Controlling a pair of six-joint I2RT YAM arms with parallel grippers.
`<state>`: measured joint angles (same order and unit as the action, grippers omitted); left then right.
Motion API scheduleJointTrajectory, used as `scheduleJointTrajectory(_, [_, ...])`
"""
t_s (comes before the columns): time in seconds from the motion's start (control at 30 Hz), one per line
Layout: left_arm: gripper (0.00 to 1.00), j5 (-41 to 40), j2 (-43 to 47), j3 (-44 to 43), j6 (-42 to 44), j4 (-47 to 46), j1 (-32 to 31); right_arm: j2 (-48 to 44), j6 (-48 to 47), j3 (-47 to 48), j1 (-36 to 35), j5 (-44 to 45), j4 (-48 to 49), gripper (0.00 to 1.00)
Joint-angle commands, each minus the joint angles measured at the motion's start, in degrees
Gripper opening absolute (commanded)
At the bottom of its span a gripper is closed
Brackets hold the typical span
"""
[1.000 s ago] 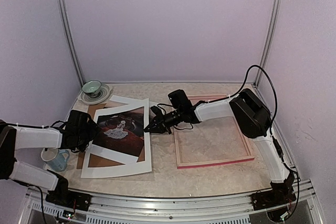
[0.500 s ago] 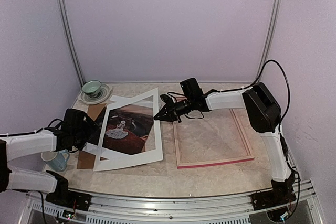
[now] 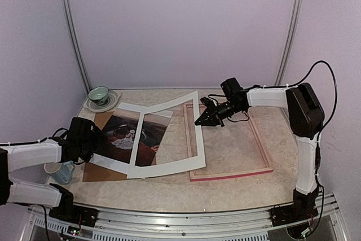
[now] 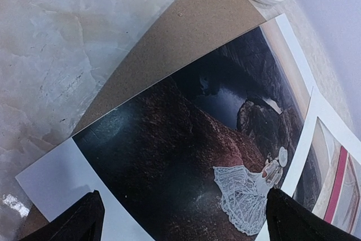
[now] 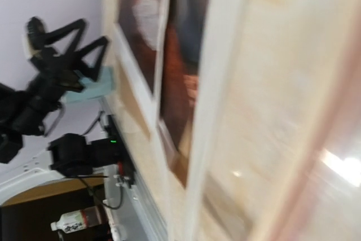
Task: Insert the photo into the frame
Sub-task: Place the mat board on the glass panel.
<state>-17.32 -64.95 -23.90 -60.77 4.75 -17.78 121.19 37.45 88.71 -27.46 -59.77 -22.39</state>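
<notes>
Reddish-brown photo point(image 4: 186, 139), pale-dressed figure; left tool point(image 3: 95, 138) apart; right tool point(image 3: 201, 121) clamped on white mat point(image 3: 169, 169).

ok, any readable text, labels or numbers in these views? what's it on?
No legible text in any view.
Right wrist view: the label on the bottle is too small and blurred to read.
No lettering visible on the photo, the white mat or the frame.
</notes>
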Motion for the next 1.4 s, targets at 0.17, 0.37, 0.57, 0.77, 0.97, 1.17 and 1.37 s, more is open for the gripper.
scheduleJointTrajectory(0.17, [0.99,1.2,-1.9,0.3,0.5,-2.6,-0.7,-6.4,-16.1,-5.3,7.5,5.4,-13.8,0.00])
scheduleJointTrajectory(0.37, [0.99,1.8,-2.5,0.6,0.6,-3.2,-0.7,-7.7,-20.6,-5.8,13.4,9.0,-17.0,0.00])
scheduleJointTrajectory(0.57, [0.99,1.5,-1.6,1.1,0.9,-3.4,-0.8,-8.5,-26.0,-4.6,18.3,12.9,-20.7,0.00])
scheduleJointTrajectory(0.77, [0.99,1.7,-0.4,1.7,1.1,-3.5,-1.0,-8.6,-29.2,-6.0,21.8,15.0,-21.9,0.00])
scheduleJointTrajectory(0.97, [0.99,3.6,-0.3,2.6,0.8,-4.3,-1.3,-9.6,-31.7,-5.3,23.0,17.7,-24.2,0.03])
scheduleJointTrajectory(1.17, [0.99,4.4,-0.5,2.5,0.9,-6.2,-1.6,-10.8,-32.3,-6.1,25.1,23.2,-25.5,0.02])
scheduleJointTrajectory(1.37, [0.99,4.3,-0.7,2.5,1.0,-6.3,-1.7,-10.3,-32.2,-6.3,26.6,24.7,-25.1,0.03])
